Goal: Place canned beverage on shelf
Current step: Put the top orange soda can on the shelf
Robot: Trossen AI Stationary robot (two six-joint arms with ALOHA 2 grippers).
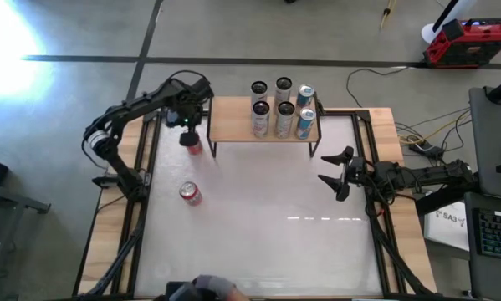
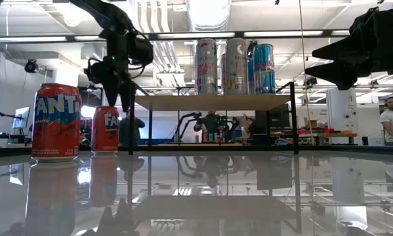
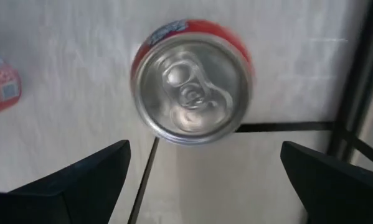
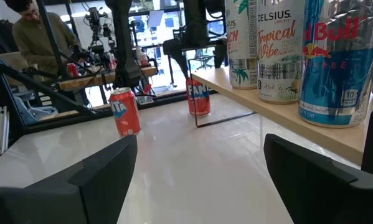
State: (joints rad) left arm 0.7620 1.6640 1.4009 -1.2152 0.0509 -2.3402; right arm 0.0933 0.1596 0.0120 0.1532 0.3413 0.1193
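Two red Fanta cans stand upright on the white table. One can (image 1: 192,145) (image 3: 192,90) stands by the left front leg of the shelf (image 1: 233,125); the other (image 1: 190,194) (image 2: 55,122) is nearer the front. My left gripper (image 1: 187,125) (image 3: 203,149) hangs open above the first can, pointing down and touching nothing. Several tall cans (image 1: 282,109) stand on the right half of the shelf's tan top (image 2: 212,101). My right gripper (image 1: 325,167) (image 4: 198,146) waits open and level at the table's right side.
The shelf's thin black legs (image 3: 354,93) stand close beside the first can. The left half of the shelf top (image 1: 229,117) is bare. The table's wooden frame (image 1: 384,125) runs along both sides. A person (image 4: 37,37) sits in the room behind.
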